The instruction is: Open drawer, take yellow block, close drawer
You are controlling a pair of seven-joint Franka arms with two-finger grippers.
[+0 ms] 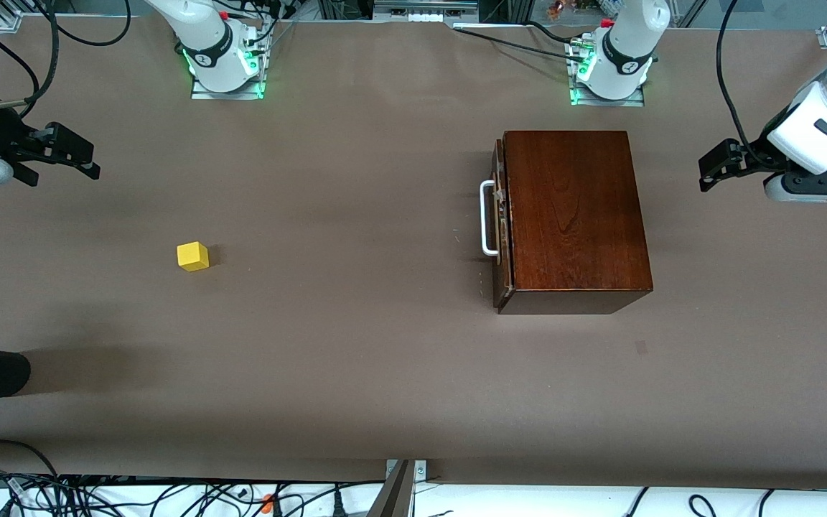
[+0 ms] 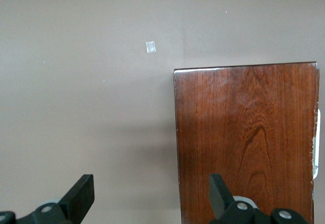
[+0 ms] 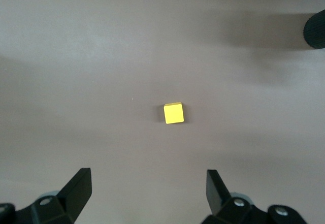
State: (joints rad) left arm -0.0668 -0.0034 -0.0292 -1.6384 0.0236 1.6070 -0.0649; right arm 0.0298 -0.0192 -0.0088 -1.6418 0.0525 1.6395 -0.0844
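Hovering at the right arm's end of the table, the right gripper (image 1: 62, 154) is hanging with its fingers spread wide and nothing between them, over bare brown table (image 1: 356, 359). The yellow block (image 1: 192, 256) is sitting out on the tabletop, not in the drawer — it is lying nearer the front camera than that gripper and toward the middle of the table from it. In the right wrist view the yellow block (image 3: 173, 113) is showing straight ahead of the open fingers (image 3: 76, 191), well apart from them, so the right arm is looking like the natural one for the block.

Moving toward the left arm's end, the dark reddish-brown wooden box (image 1: 571, 215) is standing with its drawer (image 1: 500, 222) looking shut or all but shut. The white U-shaped bar handle (image 1: 488, 218) is facing the right arm's end of the table, its long axis running from the robots' bases toward the front camera. That is the relation the opening pull is turning on — the drawer would be sliding out toward the block's end.

The left gripper (image 1: 718, 164) is hanging over the table just off the box's closed back, fingers spread and empty. In the left wrist view the box top (image 2: 244, 142) is lying ahead of one finger (image 2: 219, 193), the handle (image 2: 317, 142) only peeking past its edge, so the left arm would, I judge, be reaching across the box.
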